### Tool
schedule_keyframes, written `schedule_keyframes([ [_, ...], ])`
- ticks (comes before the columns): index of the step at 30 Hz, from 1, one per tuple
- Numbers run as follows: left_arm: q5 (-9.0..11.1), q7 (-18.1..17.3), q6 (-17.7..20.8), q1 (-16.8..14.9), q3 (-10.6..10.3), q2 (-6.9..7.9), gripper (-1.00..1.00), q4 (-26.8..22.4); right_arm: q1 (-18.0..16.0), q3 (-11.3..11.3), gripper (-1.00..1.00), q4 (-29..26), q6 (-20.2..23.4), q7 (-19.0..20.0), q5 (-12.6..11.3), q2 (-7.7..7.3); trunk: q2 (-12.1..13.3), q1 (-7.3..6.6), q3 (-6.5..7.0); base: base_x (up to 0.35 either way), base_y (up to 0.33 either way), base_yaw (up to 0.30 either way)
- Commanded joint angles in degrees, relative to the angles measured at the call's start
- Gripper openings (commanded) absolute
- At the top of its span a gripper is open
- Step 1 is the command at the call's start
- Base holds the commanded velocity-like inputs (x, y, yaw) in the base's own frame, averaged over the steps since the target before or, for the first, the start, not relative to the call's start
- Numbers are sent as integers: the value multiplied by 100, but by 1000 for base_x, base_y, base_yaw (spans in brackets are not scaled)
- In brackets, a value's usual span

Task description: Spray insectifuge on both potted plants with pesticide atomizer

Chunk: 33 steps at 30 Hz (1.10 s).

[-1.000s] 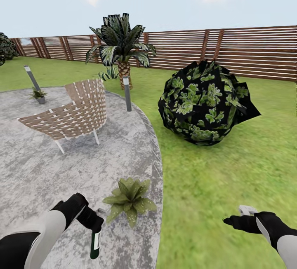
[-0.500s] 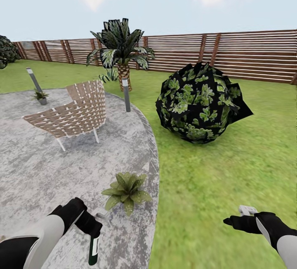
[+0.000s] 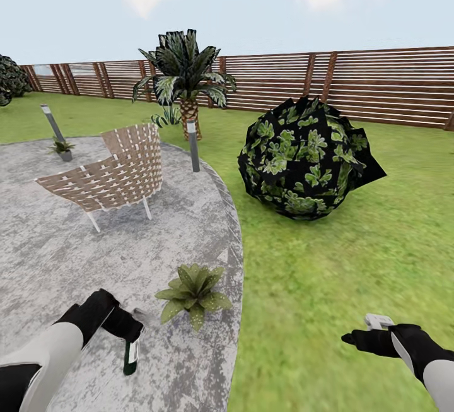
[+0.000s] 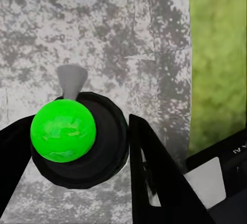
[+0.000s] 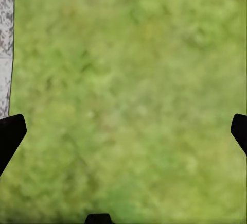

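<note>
At lower left, left gripper clamped on pesticide atomizer, beside potted plant; lower right, right gripper spread wide, empty.

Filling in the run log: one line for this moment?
left gripper: shut on pesticide atomizer | right gripper: open over lawn | near potted plant: on patio edge

The left gripper clamps the pesticide atomizer between its dark fingers. A green dot tops it, over grey paving; lawn lies beyond
</note>
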Motion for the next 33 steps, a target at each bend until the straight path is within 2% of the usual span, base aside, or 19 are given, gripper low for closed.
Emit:
schedule_keyframes([
  [1, -22, -32, 25, 0, 10, 47, -100, -131, -3, -28, 100, -15, 27, 34, 73, 6, -2, 0, -5, 0, 0, 0],
  [4, -34, -39, 9, 0, 10, 116, -100, -322, -1, 12, 100, -52, 32, 46, 90, 9, -2, 0, -5, 0, 0, 0],
  [8, -38, -43, -16, 0, 3, 303, -100, -432, -3, 40, 100, -398, 33, 55, 89, 6, -2, 0, -5, 0, 0, 0],
  [13, -38, -44, -351, 0, -4, 471, -100, -445, -2, 44, 100, -635, 33, 61, 88, 5, -2, 0, -5, 0, 0, 0],
  [21, -43, -50, -410, 0, -31, 491, -100, -450, -3, 36, 100, -682, 32, 67, 83, -4, -2, 0, -5, 0, 0, 0],
  [24, -39, -229, -569, 0, -53, 462, -100, -466, -3, 36, 100, -1204, 26, 60, 87, -5, -2, 0, -5, 0, 0, 0],
  [27, -39, -622, -1185, 0, -60, 313, -100, -613, -8, 53, 100, -2496, 32, 106, 73, 0, -2, 0, -5, 0, 0, 0],
  [28, -38, -696, -1394, 0, -60, 280, -100, -636, -13, 160, 100, -2998, 33, 307, 71, 2, -2, 0, -5, 0, 0, 0],
  [29, -38, -724, -1530, 0, -63, 262, -100, -645, -21, 327, 100, -3257, 33, 519, 71, 3, -2, 0, -5, 0, 0, 0],
  [31, -38, -767, -2014, 0, -118, 195, -100, -657, -26, 1044, 100, -3638, 33, 1240, 75, 4, -2, 0, -5, 0, 0, 0],
  [33, -38, -845, -2248, 0, -274, 174, -100, -659, -28, 1394, 100, -3718, 33, 1551, 73, 4, -2, 0, -5, 0, 0, 0],
])
